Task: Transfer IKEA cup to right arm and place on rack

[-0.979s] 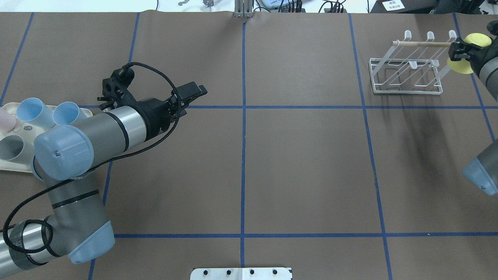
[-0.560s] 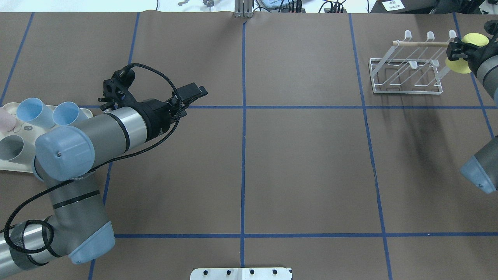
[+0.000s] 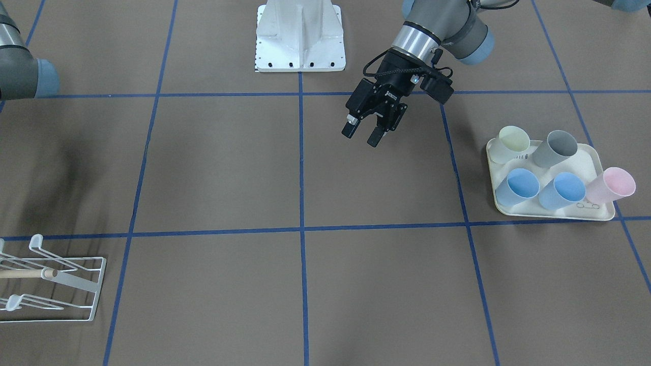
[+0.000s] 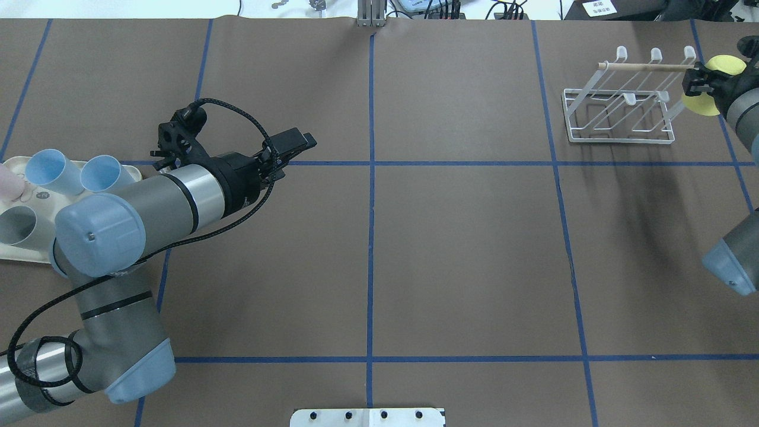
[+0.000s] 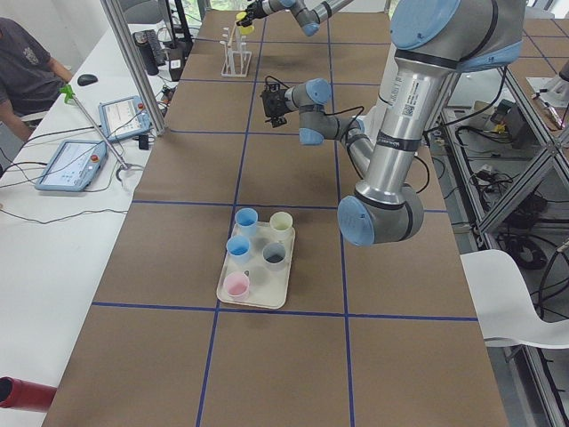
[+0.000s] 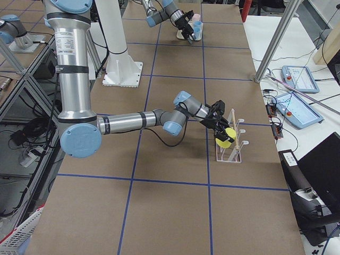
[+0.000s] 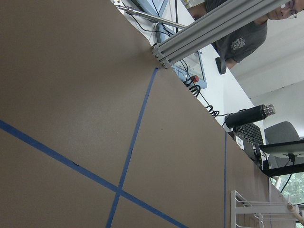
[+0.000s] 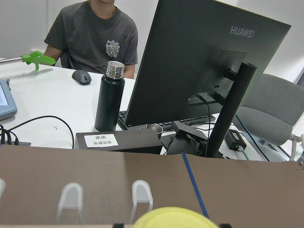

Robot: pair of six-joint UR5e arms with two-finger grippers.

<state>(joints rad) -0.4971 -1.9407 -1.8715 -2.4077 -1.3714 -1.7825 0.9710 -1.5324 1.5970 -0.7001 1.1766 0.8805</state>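
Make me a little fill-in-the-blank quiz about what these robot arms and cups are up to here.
1. The right arm's fingers grip a ____ cup next to the rack.
2. The left arm's fingers are open and hold ____.
3. The tray carries ____ cups.
Missing words: yellow; nothing; five.

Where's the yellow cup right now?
Overhead view, far top right: the yellow cup is held in the right gripper, at the right end of the rack, beside the tip of the dowel.
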